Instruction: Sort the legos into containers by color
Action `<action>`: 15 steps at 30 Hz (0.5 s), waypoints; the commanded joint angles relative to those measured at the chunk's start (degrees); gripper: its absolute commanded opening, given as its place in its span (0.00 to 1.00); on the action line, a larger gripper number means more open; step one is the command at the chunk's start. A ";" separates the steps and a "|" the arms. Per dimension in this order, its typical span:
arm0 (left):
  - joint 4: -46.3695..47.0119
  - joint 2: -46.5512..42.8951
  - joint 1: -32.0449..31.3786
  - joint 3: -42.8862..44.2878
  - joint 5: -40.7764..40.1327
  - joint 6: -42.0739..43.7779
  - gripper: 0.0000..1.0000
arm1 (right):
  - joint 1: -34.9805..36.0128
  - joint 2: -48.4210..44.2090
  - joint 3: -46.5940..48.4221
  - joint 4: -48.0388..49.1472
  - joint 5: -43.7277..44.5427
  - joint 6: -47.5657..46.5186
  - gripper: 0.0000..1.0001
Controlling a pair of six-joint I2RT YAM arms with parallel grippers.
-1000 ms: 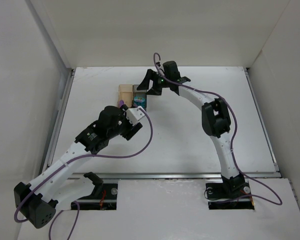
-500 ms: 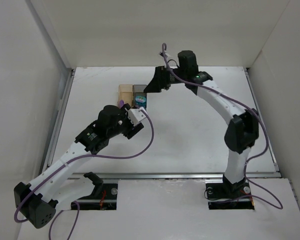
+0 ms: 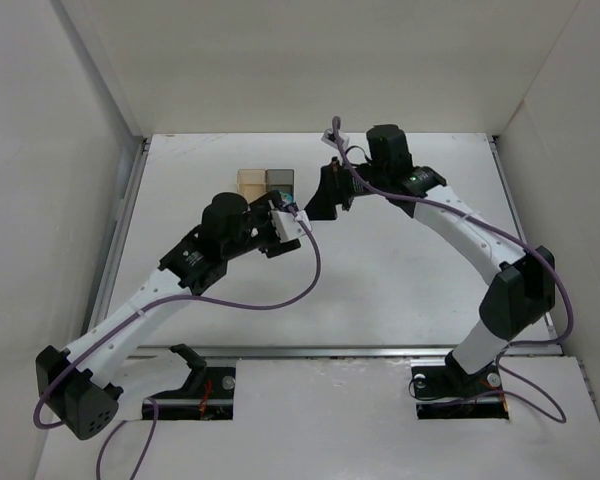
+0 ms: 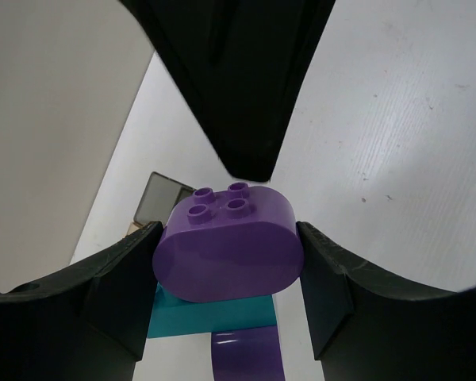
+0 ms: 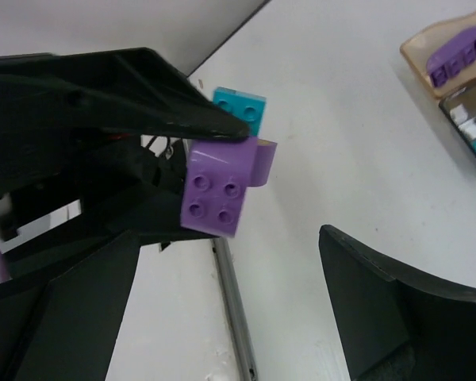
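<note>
My left gripper (image 4: 226, 266) is shut on a stack of legos held off the table: a purple studded brick (image 4: 226, 246) between the pads, a teal brick (image 4: 210, 313) under it and another purple piece (image 4: 246, 357). In the top view the left gripper (image 3: 288, 222) is just in front of the containers. My right gripper (image 5: 230, 317) is open and empty, facing the purple brick (image 5: 218, 190) and the teal brick (image 5: 239, 107) at close range. The amber container (image 5: 448, 51) holds a purple brick. The grey container (image 5: 472, 123) holds a teal one.
In the top view the amber box (image 3: 250, 182) and the grey box (image 3: 280, 180) stand side by side at the back, left of centre. My right gripper (image 3: 325, 195) hangs right of them. White walls enclose the table (image 3: 410, 270) on three sides.
My right gripper has left the containers, swung back and come up facing the left gripper. My left gripper has moved up and right with the lego stack.
</note>
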 commanded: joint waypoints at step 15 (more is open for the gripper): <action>2.10 -0.75 -1.24 2.34 1.48 2.30 0.00 | 5.96 8.12 5.12 6.41 -1.19 8.08 0.79</action>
